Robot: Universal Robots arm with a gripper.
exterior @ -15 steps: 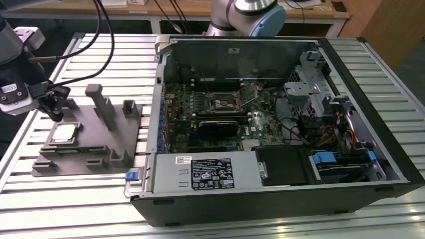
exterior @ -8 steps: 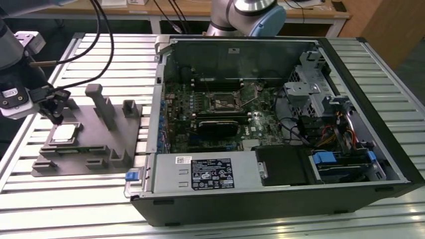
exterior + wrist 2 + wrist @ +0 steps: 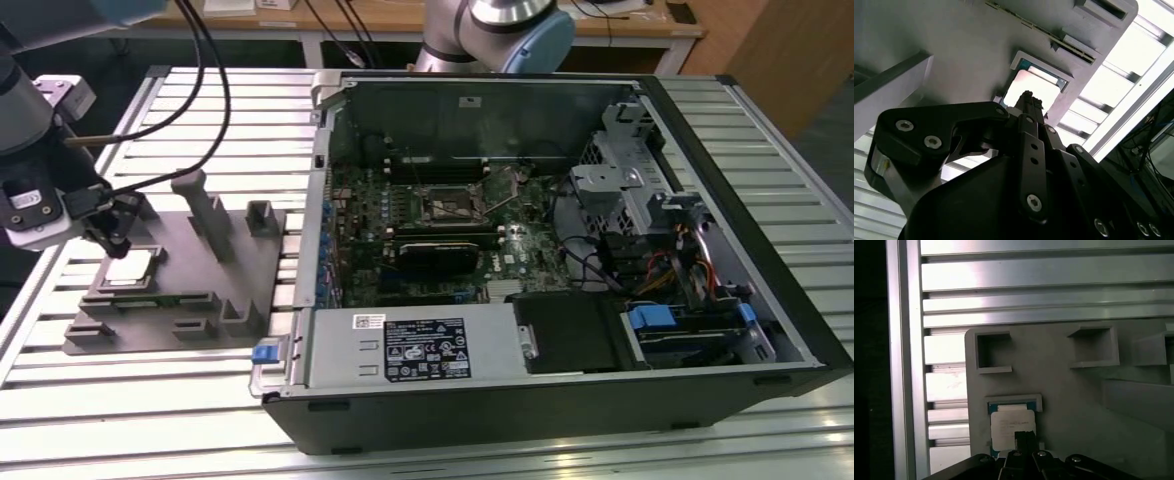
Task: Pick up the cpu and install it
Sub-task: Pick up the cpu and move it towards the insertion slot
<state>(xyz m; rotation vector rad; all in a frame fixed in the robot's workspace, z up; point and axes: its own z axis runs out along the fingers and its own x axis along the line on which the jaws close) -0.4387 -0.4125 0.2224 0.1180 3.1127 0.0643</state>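
Hovering right over the small flat silvery-grey square cpu [image 3: 131,268], the black pincer [image 3: 112,238] looks clenched on nothing. It sits in a pocket of the grey plastic fixture [image 3: 187,278], so pickup and install aren't done yet.

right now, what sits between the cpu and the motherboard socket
In the exterior view, the grey fixture's upright posts and the computer case's side wall stand between the cpu and the socket.

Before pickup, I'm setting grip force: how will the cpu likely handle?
The cpu looks thin and flat, so probably stiff and light. Its smooth metal top may be slippery. Seated in a recess of the grey fixture, it likely won't slide sideways.
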